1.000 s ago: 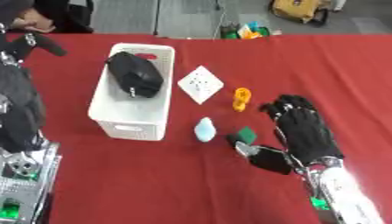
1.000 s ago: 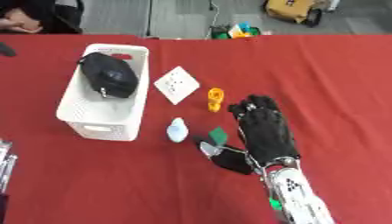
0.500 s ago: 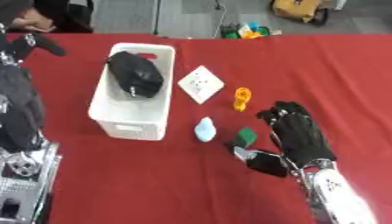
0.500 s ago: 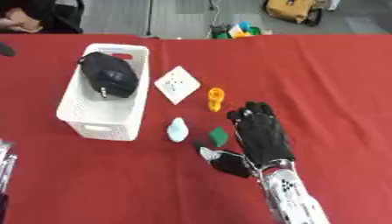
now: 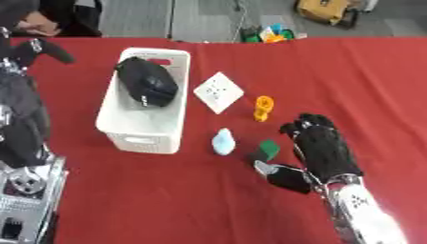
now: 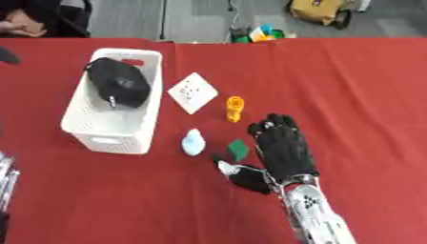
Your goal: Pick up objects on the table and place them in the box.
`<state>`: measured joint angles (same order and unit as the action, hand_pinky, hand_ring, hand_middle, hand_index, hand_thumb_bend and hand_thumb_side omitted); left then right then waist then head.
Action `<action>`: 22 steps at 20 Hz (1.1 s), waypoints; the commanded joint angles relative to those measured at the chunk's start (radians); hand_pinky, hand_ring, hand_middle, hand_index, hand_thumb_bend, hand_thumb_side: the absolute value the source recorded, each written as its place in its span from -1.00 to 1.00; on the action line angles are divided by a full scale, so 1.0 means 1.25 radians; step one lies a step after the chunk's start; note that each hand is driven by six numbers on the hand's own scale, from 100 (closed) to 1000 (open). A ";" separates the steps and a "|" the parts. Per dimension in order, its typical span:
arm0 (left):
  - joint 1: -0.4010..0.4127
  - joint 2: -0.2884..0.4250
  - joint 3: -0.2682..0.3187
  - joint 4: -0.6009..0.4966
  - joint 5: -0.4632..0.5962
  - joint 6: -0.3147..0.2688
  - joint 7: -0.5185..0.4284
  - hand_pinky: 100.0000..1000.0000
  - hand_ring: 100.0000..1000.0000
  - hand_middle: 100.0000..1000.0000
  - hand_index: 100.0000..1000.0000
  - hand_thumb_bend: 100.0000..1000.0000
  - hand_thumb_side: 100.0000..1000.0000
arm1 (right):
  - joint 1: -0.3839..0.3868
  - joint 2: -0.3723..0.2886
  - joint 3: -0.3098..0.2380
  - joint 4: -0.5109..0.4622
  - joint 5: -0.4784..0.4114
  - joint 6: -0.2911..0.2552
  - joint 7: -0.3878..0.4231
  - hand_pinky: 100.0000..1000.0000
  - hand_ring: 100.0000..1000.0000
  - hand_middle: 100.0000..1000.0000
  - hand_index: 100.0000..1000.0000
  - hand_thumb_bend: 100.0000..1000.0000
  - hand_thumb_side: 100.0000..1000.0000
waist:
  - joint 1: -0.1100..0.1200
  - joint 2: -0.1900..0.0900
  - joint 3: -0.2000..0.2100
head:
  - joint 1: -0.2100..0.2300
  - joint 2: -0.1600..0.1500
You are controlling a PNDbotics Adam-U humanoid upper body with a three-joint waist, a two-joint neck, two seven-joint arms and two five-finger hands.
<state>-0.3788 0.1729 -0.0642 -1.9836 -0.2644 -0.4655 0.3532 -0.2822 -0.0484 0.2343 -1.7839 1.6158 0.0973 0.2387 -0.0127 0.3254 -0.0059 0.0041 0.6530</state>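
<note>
Left eye view showed the right hand (image 5: 321, 151) lying low over the red table (image 5: 367, 86), its fingers spread and fairly straight and holding nothing, its thumb stretched out toward the green piece (image 5: 266, 149) just to its left. A pale blue object (image 5: 223, 141) lay just beside the green piece, close enough that a sweep of the thumb or a wide closing of the fingers could have knocked one while reaching for the other, or pushed the green piece along the cloth instead of lifting it. An orange object (image 5: 263, 107) stood just ahead of the fingertips, and a white square plate (image 5: 218, 92) lay between it and the white box (image 5: 130, 135). That box held one black bundle (image 5: 147, 86) filling its far half, with the near half bare. The left hand (image 5: 37, 48) showed only as dark shapes at the left edge, and I could not tell how its fingers stood.
</note>
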 commanded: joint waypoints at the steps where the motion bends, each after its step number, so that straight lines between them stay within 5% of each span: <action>1: -0.009 -0.001 -0.002 -0.013 -0.006 0.002 -0.003 -0.33 0.58 0.53 0.82 -0.99 1.00 | -0.010 0.006 -0.004 -0.006 -0.060 0.008 0.006 0.62 0.57 -0.14 0.41 -0.01 0.94 | 0.004 -0.011 -0.001 | -0.003 -0.008; 9: -0.010 -0.003 -0.004 -0.013 -0.007 0.003 -0.005 -0.34 0.58 0.53 0.82 -0.99 1.00 | -0.012 0.001 -0.004 -0.009 -0.142 0.011 0.041 0.60 0.57 -0.15 0.40 0.04 0.86 | 0.007 -0.008 -0.002 | -0.004 -0.008; 22: -0.010 -0.004 -0.006 -0.013 -0.006 0.006 -0.009 -0.35 0.59 0.53 0.82 -0.99 1.00 | -0.014 -0.002 -0.004 0.002 -0.096 0.010 0.013 0.64 0.60 -0.14 0.40 -0.05 0.87 | 0.004 -0.005 -0.002 | -0.004 -0.015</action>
<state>-0.3788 0.1653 -0.0704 -1.9836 -0.2712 -0.4592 0.3463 -0.2901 -0.0473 0.2342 -1.7751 1.4777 0.1079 0.2686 -0.0081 0.3343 -0.0075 0.0005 0.6481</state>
